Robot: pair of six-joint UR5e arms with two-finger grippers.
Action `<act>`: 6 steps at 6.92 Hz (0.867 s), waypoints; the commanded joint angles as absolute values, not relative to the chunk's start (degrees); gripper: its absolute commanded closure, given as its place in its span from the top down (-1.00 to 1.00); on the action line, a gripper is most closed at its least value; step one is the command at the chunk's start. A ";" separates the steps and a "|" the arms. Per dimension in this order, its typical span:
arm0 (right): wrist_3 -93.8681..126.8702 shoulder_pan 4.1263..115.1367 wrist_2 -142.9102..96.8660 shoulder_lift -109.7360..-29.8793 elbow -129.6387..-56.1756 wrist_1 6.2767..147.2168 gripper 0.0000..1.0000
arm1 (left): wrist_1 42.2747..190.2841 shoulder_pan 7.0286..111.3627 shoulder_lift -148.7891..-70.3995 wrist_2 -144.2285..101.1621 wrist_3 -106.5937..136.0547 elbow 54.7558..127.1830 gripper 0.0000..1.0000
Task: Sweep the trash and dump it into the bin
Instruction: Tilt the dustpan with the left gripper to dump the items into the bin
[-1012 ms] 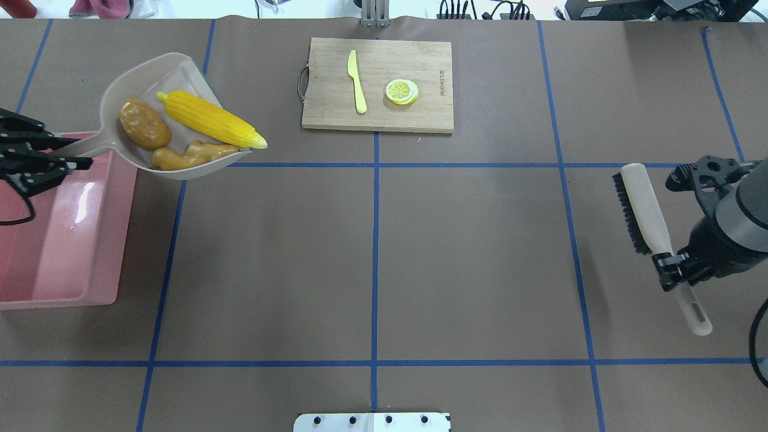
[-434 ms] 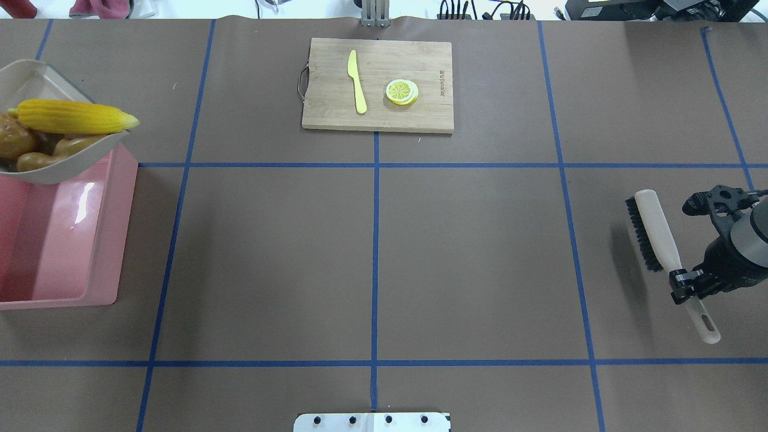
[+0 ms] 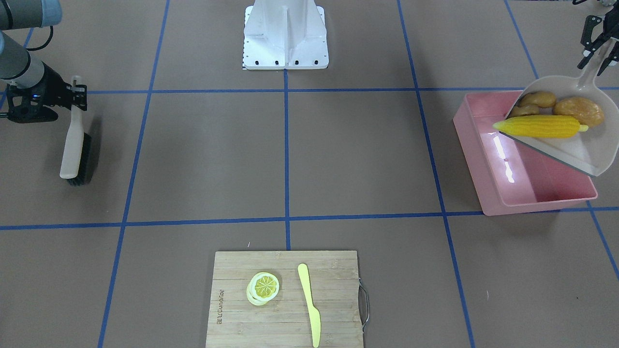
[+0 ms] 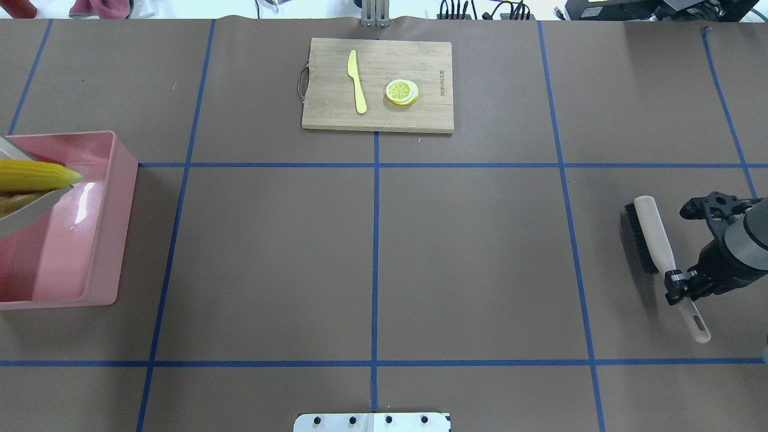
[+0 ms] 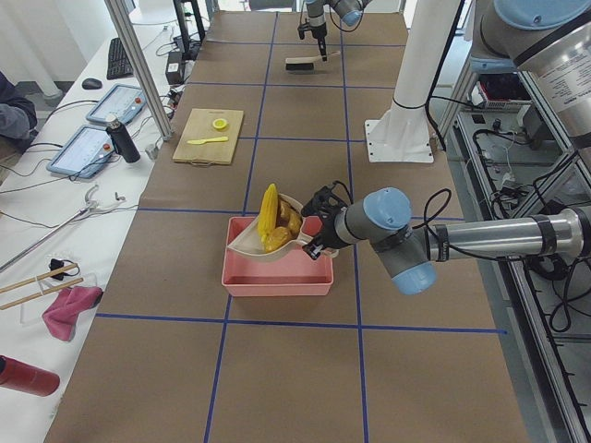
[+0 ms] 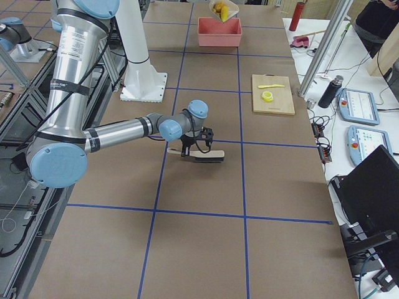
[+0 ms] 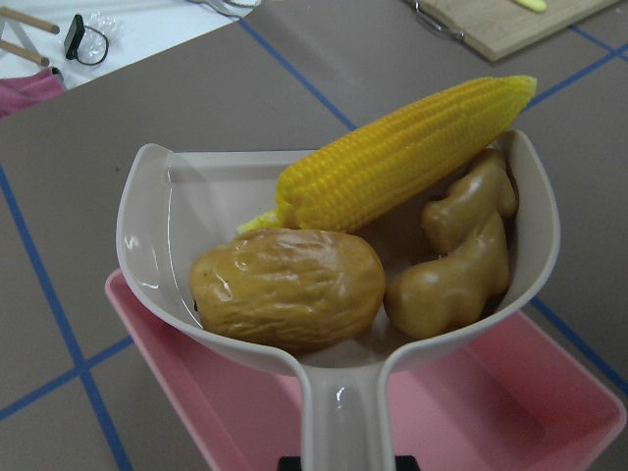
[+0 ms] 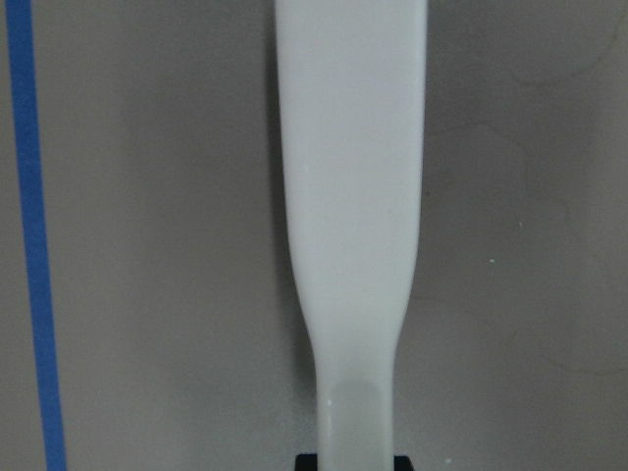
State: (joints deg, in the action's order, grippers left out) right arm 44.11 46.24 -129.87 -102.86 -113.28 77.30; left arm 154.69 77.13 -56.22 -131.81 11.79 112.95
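Note:
My left gripper [image 3: 597, 53] is shut on the handle of a beige dustpan [image 3: 580, 150] and holds it tilted above the pink bin [image 3: 471, 145]. In the pan lie the yellow corn cob [image 3: 539, 126], the brown potato [image 3: 579, 111] and the tan ginger root [image 3: 532, 102]. The left wrist view shows the corn [image 7: 402, 157], potato [image 7: 289, 285] and ginger [image 7: 461, 255] in the pan, with the bin [image 7: 510, 402] beneath. The corn's tip [image 4: 36, 175] shows in the overhead view. My right gripper [image 4: 681, 282] is shut on a brush [image 4: 651, 240] low at the table.
A wooden cutting board [image 4: 420, 114] at the table's far middle carries a pale yellow knife [image 4: 357, 81] and a lemon slice [image 4: 401, 92]. The robot's white base [image 3: 285, 34] stands at the near edge. Blue tape lines cross the brown table.
The dustpan with the three toy foods has moved left and toward the robot, from beyond the bin to over it. The right gripper has lowered the brush toward the table.

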 commanded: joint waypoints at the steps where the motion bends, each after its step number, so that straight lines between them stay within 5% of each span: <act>1: 44.91 46.06 -129.90 -102.48 -112.68 77.08 -1.00 | 142.98 79.35 -53.61 -131.84 1.90 115.66 -1.00; 6: 45.35 45.97 -130.17 -102.30 -111.71 76.99 -0.90 | 109.13 79.02 -58.01 -126.74 -16.39 128.38 -1.00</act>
